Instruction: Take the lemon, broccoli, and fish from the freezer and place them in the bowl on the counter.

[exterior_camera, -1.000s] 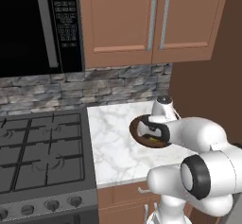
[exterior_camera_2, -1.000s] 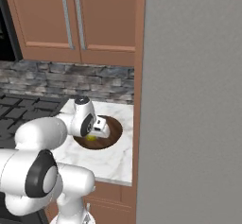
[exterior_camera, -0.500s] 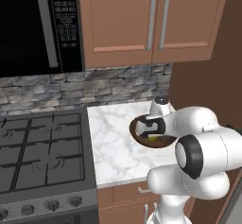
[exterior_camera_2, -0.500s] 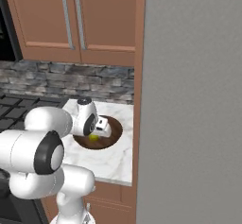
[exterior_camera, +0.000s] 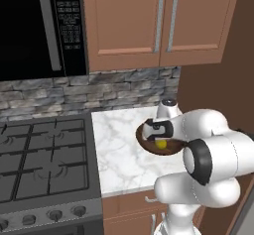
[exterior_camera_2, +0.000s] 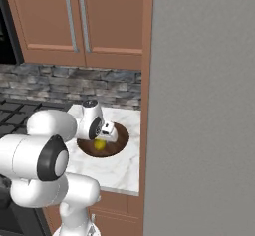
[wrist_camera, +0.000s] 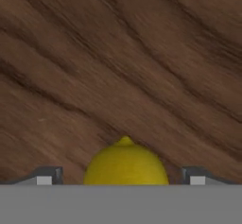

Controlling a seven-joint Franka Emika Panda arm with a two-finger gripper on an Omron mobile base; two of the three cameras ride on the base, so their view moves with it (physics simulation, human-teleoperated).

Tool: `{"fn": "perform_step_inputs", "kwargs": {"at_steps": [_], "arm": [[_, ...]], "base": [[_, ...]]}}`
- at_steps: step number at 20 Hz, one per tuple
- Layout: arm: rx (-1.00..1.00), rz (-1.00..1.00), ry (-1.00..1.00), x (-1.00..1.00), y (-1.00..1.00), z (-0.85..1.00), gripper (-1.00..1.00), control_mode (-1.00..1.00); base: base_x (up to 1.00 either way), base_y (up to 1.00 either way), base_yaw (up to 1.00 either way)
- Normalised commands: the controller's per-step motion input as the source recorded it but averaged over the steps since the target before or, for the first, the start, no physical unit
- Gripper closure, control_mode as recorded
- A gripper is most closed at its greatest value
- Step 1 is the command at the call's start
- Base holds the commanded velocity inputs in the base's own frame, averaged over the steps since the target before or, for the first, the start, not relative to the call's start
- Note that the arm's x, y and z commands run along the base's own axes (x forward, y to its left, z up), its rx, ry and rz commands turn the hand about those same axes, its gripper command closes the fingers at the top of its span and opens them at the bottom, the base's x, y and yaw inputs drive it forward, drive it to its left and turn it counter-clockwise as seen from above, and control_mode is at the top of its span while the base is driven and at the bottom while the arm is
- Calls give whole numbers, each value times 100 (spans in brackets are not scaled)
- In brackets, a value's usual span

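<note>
The small yellow lemon (wrist_camera: 126, 164) rests in the round dark wooden bowl (exterior_camera: 149, 141) on the white marble counter (exterior_camera: 119, 149). The gripper (wrist_camera: 122, 176) fingers stand apart – clear of the fruit. Risk: retracting off-vertical (fingertips flank it closely) could nudge the lemon out.

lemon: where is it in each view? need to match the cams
Left base view: lemon right of centre, in the bowl, just under the gripper.
Right base view: lemon left of centre, in the bowl.
Hand view: lemon at bottom centre, between the fingertips, with gaps on both sides.
Shared landmark: the bowl.
</note>
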Motion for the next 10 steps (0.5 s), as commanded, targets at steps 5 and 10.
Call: {"fn": "perform_step_inputs", "kwargs": {"at_steps": [5, 10], "arm": [[0, 0, -8, -41, -4, 41, -100, -100], [0, 0, -11, -45, 0, 46, -100, -100]], "base": [[0, 0, 0], [0, 0, 0]]}}
